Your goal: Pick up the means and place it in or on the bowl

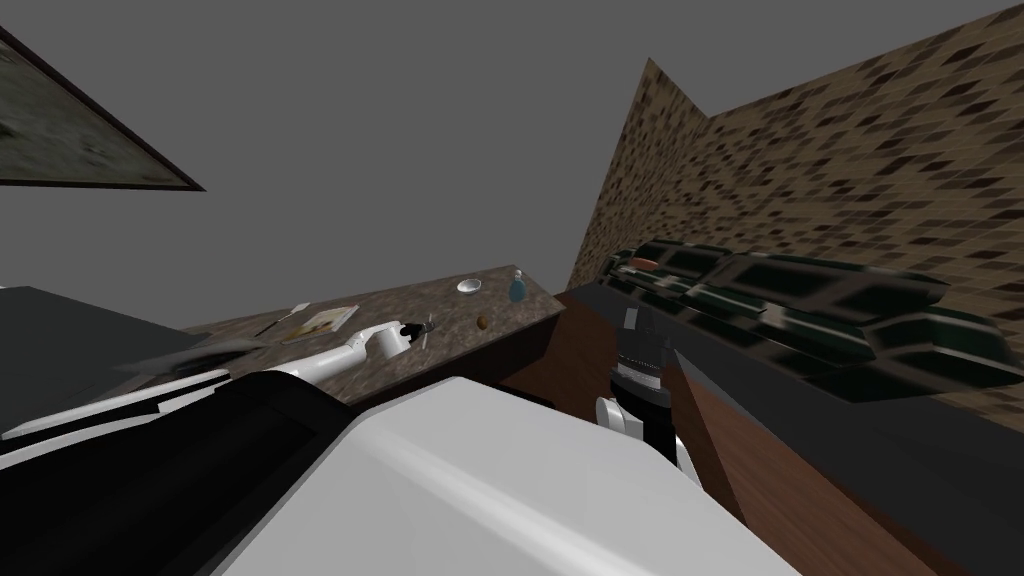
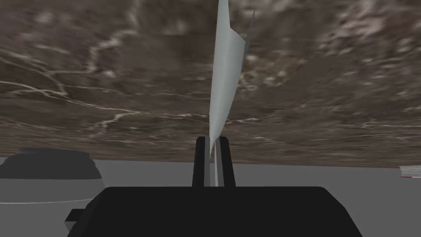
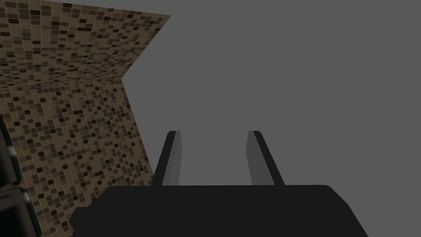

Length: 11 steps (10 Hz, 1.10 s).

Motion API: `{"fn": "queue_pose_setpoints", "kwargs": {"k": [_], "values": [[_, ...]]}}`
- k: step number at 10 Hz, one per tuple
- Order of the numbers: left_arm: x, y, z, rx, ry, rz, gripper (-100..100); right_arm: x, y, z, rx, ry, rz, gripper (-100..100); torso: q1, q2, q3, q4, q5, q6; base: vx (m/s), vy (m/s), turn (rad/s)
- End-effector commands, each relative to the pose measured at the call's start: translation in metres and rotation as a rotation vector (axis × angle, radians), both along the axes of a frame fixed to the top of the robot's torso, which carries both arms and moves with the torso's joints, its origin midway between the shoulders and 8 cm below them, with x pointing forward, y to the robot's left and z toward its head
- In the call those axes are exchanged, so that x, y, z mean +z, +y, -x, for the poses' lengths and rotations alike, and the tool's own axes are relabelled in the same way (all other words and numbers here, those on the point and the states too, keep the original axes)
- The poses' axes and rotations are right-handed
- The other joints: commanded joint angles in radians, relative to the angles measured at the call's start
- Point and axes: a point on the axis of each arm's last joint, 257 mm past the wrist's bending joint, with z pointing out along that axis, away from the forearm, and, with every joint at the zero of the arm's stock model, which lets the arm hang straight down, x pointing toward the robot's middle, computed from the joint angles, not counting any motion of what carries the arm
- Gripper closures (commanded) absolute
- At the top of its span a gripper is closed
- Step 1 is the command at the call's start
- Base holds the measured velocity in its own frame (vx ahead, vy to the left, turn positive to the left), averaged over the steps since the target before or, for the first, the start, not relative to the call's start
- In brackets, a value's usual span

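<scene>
My left gripper (image 2: 213, 142) is shut on a thin, light grey, blade-like utensil (image 2: 224, 78) that sticks out well past the dark fingers (image 2: 200, 160). Behind it lies the brown marbled counter top (image 2: 102, 74). In the head view the left gripper (image 1: 420, 332) hovers just over the counter (image 1: 450, 330) with the utensil (image 1: 429, 327) in it. The small white bowl (image 1: 469, 287) stands farther along the counter, apart from the gripper. My right gripper (image 3: 214, 132) is open with nothing between its fingers, and the right arm (image 1: 640, 375) is raised beside my chest.
A blue bottle (image 1: 517, 287) stands next to the bowl, and a small brown thing (image 1: 482, 322) lies between bowl and gripper. A flat pale book or sheet (image 1: 320, 320) lies on the counter's near part. Dark green units (image 1: 800, 290) run along the tiled wall (image 1: 850, 160).
</scene>
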Motion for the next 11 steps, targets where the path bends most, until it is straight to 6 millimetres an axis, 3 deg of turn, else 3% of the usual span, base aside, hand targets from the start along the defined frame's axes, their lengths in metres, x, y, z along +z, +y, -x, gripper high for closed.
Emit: {"fn": "queue_pose_setpoints", "kwargs": {"k": [1,2,3,4,6,7,8,11], "values": [[0.0,0.0,0.0,0.0,0.0,0.0,100,0.0,0.0,0.0,0.0,0.0,0.0,0,0.0,0.0,0.0,0.0,0.0,0.0,0.0,0.0,0.0],[0.0,0.0,0.0,-0.001,0.0,-0.001,100,0.0,0.0,0.0,0.0,0.0,0.0,0,0.001,0.0,0.0,0.0,0.0,0.0,0.0,0.0,0.0],[0.0,0.0,0.0,-0.002,0.0,-0.001,0,0.0,0.0,0.0,0.0,0.0,0.0,0,0.001,0.0,0.0,0.0,0.0,0.0,0.0,0.0,0.0],[0.007,-0.008,-0.005,-0.015,-0.008,0.007,100,0.0,0.0,0.0,0.0,0.0,0.0,0,0.001,0.0,0.0,0.0,0.0,0.0,-0.012,-0.008,0.049],[0.008,-0.007,-0.006,-0.018,-0.008,0.006,100,0.0,0.0,0.0,0.0,0.0,0.0,0,-0.001,0.002,0.001,0.0,0.0,-0.001,-0.018,-0.014,0.031],[0.009,-0.008,-0.007,-0.018,-0.008,0.007,0,0.0,0.0,0.0,0.0,0.0,0.0,0,0.0,0.001,0.001,0.0,0.0,-0.001,0.0,0.0,0.0],[0.016,0.006,-0.006,0.008,-0.001,-0.012,100,0.0,0.0,0.0,0.0,0.0,0.0,0,0.0,0.001,0.0,0.0,0.0,-0.001,-0.062,-0.004,-0.204],[0.035,0.038,-0.004,0.069,0.016,-0.06,100,0.0,0.0,0.0,0.0,0.0,0.0,0,0.002,0.005,0.003,0.001,0.0,0.0,-0.1,0.029,-0.282]]}}
